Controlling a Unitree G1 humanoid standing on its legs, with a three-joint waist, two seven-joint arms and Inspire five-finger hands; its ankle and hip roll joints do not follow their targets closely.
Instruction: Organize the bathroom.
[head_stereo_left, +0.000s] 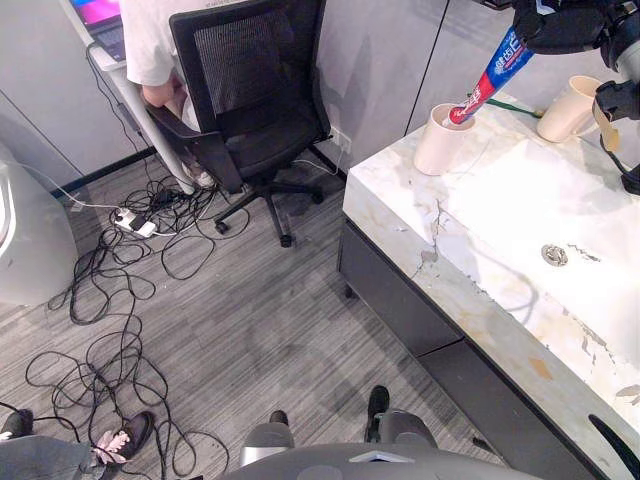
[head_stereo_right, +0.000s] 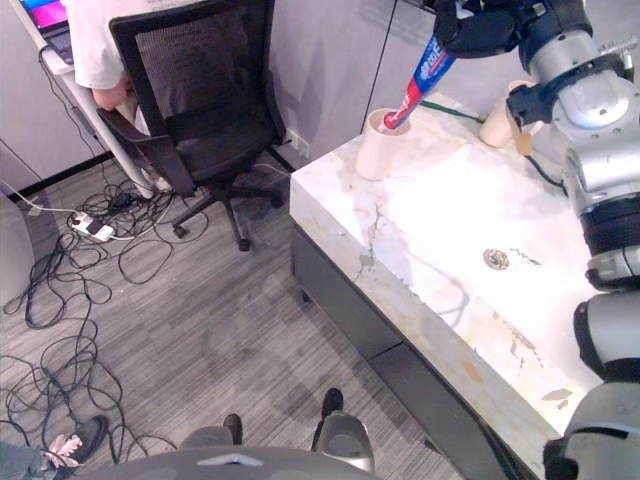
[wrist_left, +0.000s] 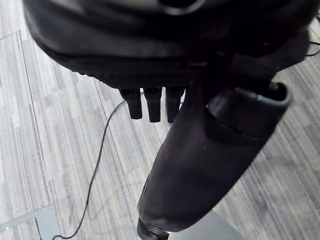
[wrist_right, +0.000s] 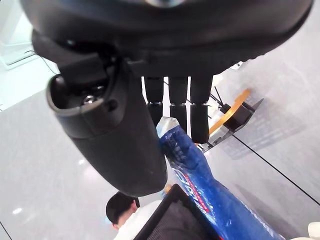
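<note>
In the left eye view we see the right hand (head_stereo_left: 560, 25) high over the marble counter (head_stereo_left: 400, 185), its fingers closed round the upper end of a blue and red toothpaste tube (head_stereo_left: 492, 78). The tube slants down, and its lower end sits inside the near cream cup (head_stereo_left: 440, 140) at the counter's far corner. A second cream cup (head_stereo_left: 570, 108) stands further along the counter, beyond the white sink basin (head_stereo_left: 560, 215) with its metal drain (head_stereo_left: 554, 255). On the grey floor to the left, a black office chair (head_stereo_left: 250, 95) holds a seated person (head_stereo_left: 150, 45), with loose cables (head_stereo_left: 110, 300) spread about.

The right eye view gives us the same scene: the tube's tip is in the near cup's mouth.

In the left wrist view we find the left hand (wrist_left: 200, 145) over the striped floor, fingers relaxed and holding nothing.

In the right wrist view the fingers (wrist_right: 177, 107) and thumb (wrist_right: 115, 140) pinch the tube's crimped end.
</note>
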